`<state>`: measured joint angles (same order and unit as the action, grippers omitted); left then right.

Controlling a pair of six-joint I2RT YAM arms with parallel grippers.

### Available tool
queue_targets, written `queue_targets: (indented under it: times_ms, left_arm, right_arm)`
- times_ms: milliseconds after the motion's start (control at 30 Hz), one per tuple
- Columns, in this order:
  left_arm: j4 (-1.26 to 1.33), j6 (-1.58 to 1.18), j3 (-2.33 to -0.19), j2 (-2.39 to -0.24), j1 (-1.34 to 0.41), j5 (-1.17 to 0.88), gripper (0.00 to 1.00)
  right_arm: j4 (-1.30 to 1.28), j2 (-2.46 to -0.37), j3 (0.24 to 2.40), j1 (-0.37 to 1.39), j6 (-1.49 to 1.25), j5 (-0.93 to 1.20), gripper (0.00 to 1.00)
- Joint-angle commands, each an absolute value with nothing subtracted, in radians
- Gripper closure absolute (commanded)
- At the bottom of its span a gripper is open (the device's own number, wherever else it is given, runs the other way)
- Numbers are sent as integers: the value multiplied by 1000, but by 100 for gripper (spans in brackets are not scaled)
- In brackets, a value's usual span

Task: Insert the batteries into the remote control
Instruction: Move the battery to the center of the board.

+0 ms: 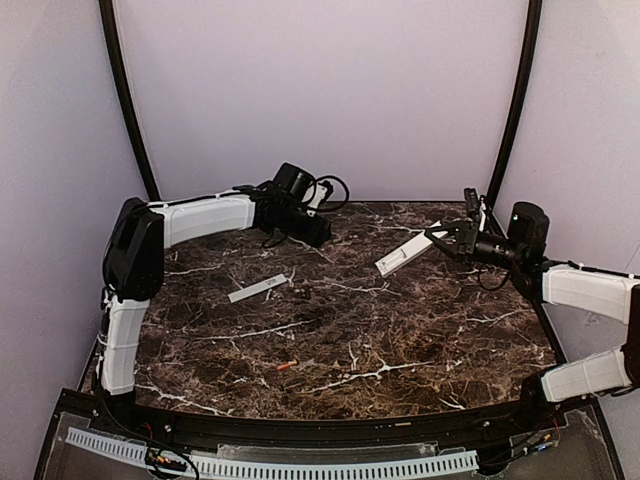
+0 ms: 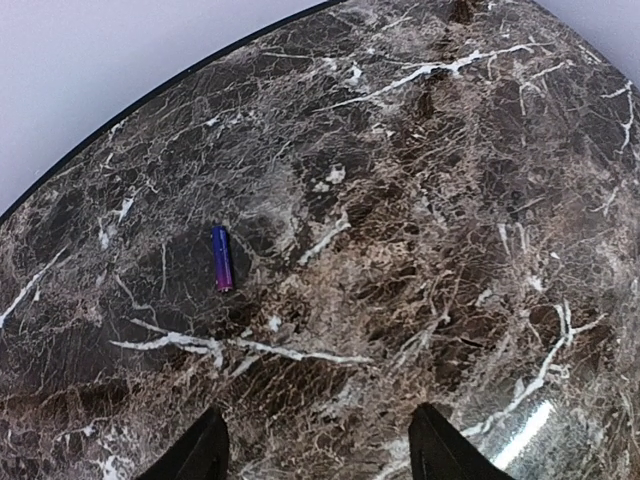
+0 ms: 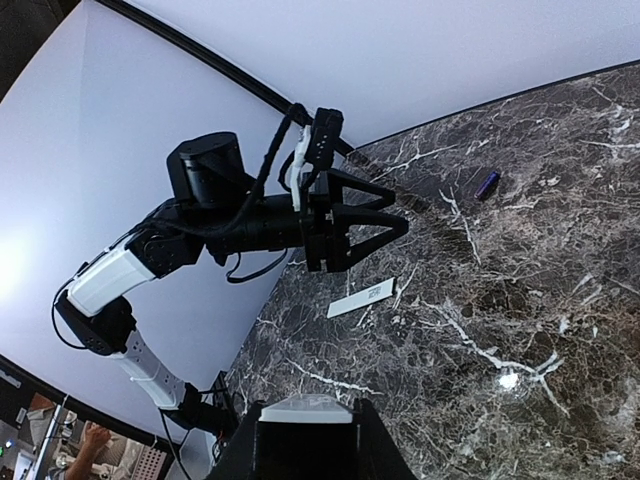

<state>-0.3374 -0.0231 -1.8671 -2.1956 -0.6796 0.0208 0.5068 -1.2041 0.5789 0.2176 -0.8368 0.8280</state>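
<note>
**Right end effector** (image 1: 441, 243): clenched on the remote control (image 1: 404, 256), gripping it at its rear-right end.
- In the right wrist view, the remote's white end sits between the two dark fingers (image 3: 375, 452).
- In the top view, its long axis runs diagonally from the grip forward and left, and the free end points toward the middle of the bench (image 1: 450, 340).
- I cannot tell whether the free end rests on the bench or is held off it.

**Left end effector** (image 2: 318, 458): released, with the fingertips (image 2: 200, 455) spread and nothing between them. It hovers over the rear of the bench, left of centre.

**Purple-blue battery** (image 2: 221, 258): lies flat on the bench ahead of the left end effector.
- It is offset toward the left-hand fingertip in the wrist view and is apart from both fingertips.
- Its long axis runs almost straight away from the wrist camera, slightly tilted.
- The blue end is farther from the camera and the purple end nearer.

**Orange-red battery** (image 1: 287, 366): lies flat near the front of the bench, a little left of centre and well apart from both end effectors. Its long axis is close to left-right, with the right end slightly farther back.

**Cover strip** (image 1: 258, 288): a flat white strip lying left of centre. Its long axis is diagonal and roughly parallel to the remote's, and it is well apart from the remote.
</note>
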Motion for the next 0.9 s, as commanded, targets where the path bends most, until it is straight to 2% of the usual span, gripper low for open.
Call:
queue_targets:
  times_ms: [0, 400, 867]
  left_arm:
    - [-407, -25, -1966, -2271, -650, 3, 39]
    - [-496, -44, -2310, -2560, -604, -52, 50]
    - [-550, -74, -2501, -2727, -577, -84, 59]
  right_arm:
    - [542, -1203, 566, 206, -818, 851, 100]
    - [554, -1235, 567, 198, -816, 860, 100]
    - [567, -1273, 581, 190, -821, 873, 100]
